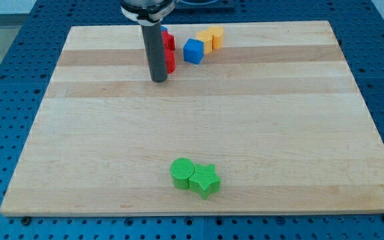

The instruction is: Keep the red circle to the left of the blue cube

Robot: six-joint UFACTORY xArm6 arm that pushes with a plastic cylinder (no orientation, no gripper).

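The blue cube [193, 51] sits near the view's top, a little right of centre. Red block pieces [169, 52] lie just left of it, mostly hidden behind the rod, so I cannot make out the red circle's shape. My tip [159, 80] rests on the board at the lower left edge of the red pieces, touching or nearly touching them, and left of the blue cube.
Yellow blocks [211, 38] sit right of the blue cube at the view's top. A green circle [182, 173] and a green star [205, 180] touch each other near the view's bottom centre. The wooden board [79, 147] lies on a blue perforated table.
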